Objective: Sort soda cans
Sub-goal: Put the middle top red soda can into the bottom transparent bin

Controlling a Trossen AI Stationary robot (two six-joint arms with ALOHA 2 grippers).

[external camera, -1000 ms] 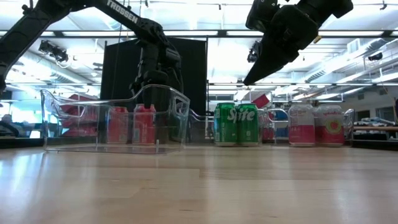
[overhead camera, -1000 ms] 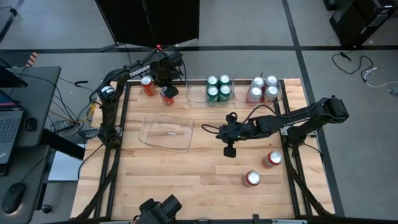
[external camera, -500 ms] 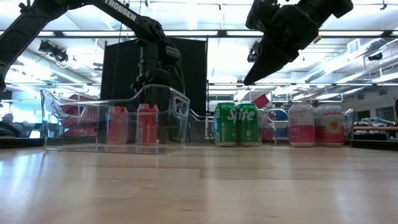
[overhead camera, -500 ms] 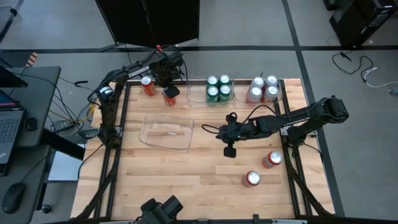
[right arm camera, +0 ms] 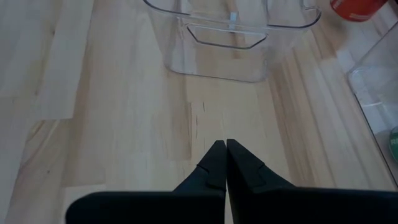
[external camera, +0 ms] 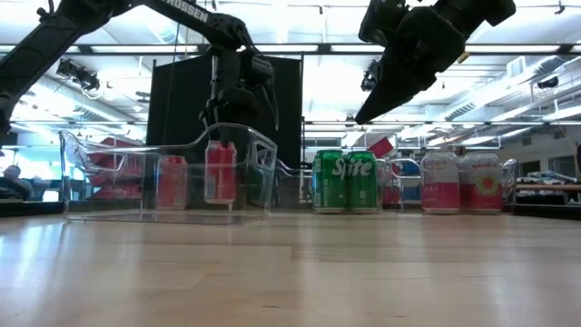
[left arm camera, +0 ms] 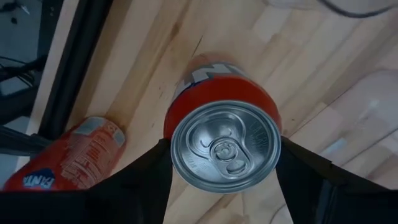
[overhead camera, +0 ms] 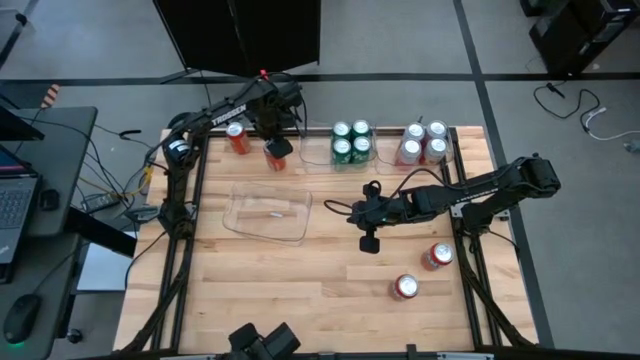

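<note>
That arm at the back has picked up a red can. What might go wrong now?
1. The left tool holds the red can only by its sides near the top, off the table in the low view; it might slip.
2. Another red can stands close beside it and might get knocked over.
3. The empty clear bin looks light; a low carry might hit its rim and shove it.

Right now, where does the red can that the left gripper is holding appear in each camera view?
High view: red can, far-left, beside the second red can.
Low view: red can, raised, seen through the empty clear bin.
Left wrist view, centre, between the fingers.
Right wrist view: probably the red object at the far edge.
Shared landmark: the empty clear bin.
</note>
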